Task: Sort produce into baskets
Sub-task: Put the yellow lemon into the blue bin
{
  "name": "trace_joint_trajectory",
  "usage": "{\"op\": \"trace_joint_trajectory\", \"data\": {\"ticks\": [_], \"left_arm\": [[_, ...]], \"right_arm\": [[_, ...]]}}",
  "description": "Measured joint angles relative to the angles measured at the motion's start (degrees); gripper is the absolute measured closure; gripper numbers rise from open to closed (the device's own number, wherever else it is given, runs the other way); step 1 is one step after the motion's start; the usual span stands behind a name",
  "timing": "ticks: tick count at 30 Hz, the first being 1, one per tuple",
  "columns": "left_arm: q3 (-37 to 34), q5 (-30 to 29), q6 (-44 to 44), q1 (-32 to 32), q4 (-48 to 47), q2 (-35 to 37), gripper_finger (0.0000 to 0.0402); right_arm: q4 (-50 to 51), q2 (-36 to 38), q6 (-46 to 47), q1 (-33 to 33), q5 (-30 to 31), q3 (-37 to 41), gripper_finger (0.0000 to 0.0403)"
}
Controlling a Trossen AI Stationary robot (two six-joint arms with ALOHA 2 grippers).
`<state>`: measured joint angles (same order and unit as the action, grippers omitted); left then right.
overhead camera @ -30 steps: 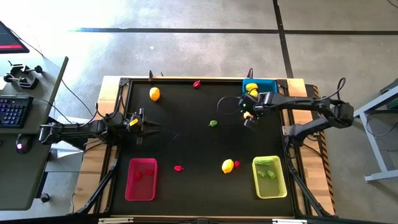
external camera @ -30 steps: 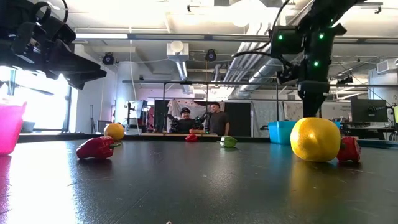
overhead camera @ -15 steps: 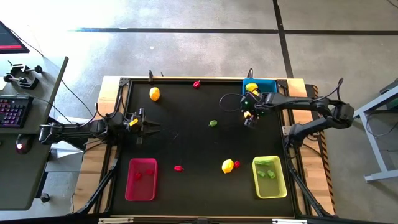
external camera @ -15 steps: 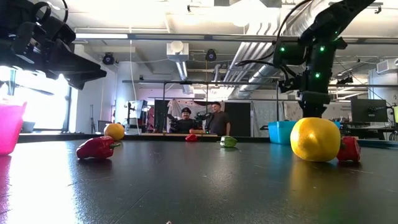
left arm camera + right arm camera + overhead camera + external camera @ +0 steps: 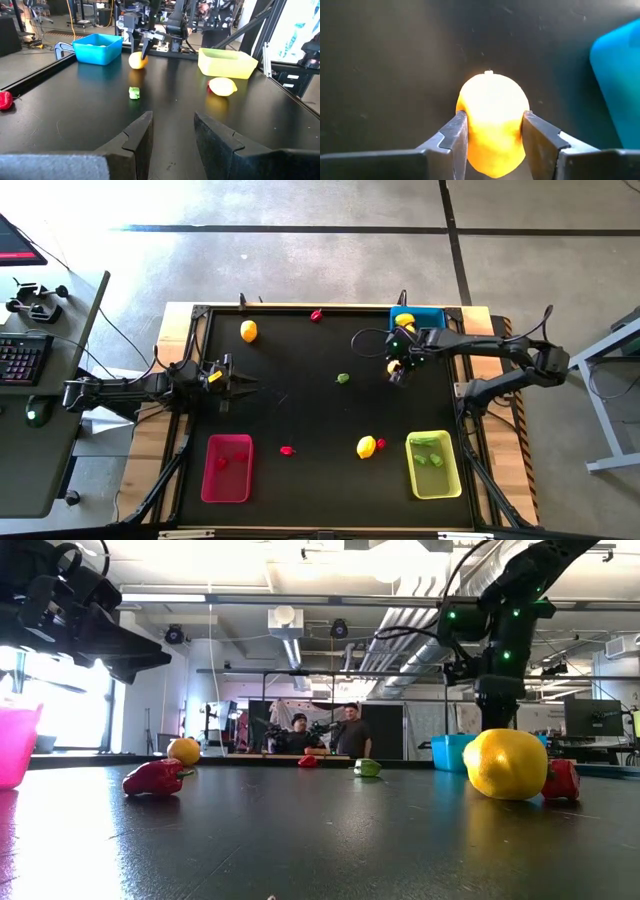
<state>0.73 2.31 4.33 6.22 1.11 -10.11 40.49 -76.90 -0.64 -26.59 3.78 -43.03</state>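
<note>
pink basket (image 5: 227, 468) up front, a red bit inside | yellow-green basket (image 5: 434, 464) has green bits | blue basket (image 5: 418, 317) at the back holds a lemon | right gripper (image 5: 491, 131) pinching a lemon (image 5: 493, 114) just beside it | left gripper (image 5: 172, 134) spread, holding nothing

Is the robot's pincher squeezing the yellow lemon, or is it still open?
Shut on it. In the right wrist view, the right gripper has both fingers pressed against the sides of the lemon, beside the blue basket.
</note>
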Motion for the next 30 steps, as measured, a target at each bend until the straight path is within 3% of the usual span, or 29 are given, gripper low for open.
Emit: {"op": "trace_joint_trajectory", "data": {"ticks": [7, 20, 30], "left_arm": [[0.0, 0.0, 0.0, 0.0, 0.0, 0.0, 0.0275], [0.0, 0.0, 0.0, 0.0, 0.0, 0.0, 0.0275], [0.0, 0.0, 0.0, 0.0, 0.0, 0.0, 0.0275]], "right_arm": [[-2.1, 0.0, 3.1, 1.3, -3.4, -0.8, 0.0265], [-4.8, 0.1, 10.4, 6.4, -3.4, -1.1, 0.0265], [-1.8, 0.1, 11.4, 6.7, -1.1, -14.5, 0.0265]]}}
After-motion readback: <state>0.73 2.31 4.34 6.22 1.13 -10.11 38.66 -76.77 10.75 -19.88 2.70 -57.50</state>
